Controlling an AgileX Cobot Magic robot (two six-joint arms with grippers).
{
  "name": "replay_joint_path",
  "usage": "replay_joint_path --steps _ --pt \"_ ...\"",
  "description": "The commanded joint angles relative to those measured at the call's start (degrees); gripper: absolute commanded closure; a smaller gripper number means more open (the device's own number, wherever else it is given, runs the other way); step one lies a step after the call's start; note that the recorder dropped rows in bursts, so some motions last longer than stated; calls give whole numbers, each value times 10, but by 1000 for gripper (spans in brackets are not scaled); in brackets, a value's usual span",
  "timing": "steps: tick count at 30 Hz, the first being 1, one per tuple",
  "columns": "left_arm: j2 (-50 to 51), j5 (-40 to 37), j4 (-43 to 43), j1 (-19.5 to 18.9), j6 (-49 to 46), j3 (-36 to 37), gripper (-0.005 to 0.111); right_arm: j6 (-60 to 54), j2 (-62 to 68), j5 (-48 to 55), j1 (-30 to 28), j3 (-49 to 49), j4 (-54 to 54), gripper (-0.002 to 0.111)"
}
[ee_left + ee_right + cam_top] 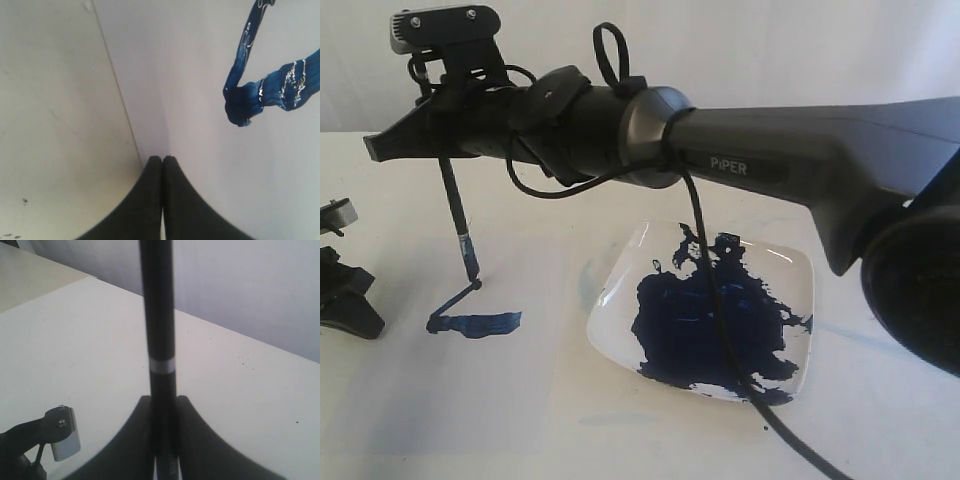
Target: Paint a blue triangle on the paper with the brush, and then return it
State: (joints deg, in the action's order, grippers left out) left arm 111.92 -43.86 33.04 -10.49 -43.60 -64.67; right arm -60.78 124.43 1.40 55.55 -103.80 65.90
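Dark-blue paint marks the blue triangle [472, 322], which shows only two sides: a broad wet band lying across the paper [190, 75] and a thin line rising from the band's left end. The brush [460, 235] stands nearly upright over it, its stained tip touching the top of that thin line. The black handle, with its silver band, runs up between the right fingers [140, 430], which are clamped on it; the right arm reaches across from the right side to hold it there. The left fingers [150, 195] are pressed together and hold nothing. They sit low, near the paper's edge, just beside the painted band, where the sheet meets the cream worktop [50, 100]. To the right of the strokes, well apart from them, a white square dish [790, 265] holds a large pool of dark-blue paint [705, 320]. A black cable [698, 215] hangs from the arm and passes in front of the dish.
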Motion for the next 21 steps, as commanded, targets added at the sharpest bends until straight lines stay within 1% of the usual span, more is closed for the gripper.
replay_joint_path --steps 1,21 --pt "-6 -14 3 -1 1 -1 107 -5 2 -2 0 -3 5 108" --pt "-6 -12 3 -1 1 -1 107 -34 2 20 0 -3 -2 108"
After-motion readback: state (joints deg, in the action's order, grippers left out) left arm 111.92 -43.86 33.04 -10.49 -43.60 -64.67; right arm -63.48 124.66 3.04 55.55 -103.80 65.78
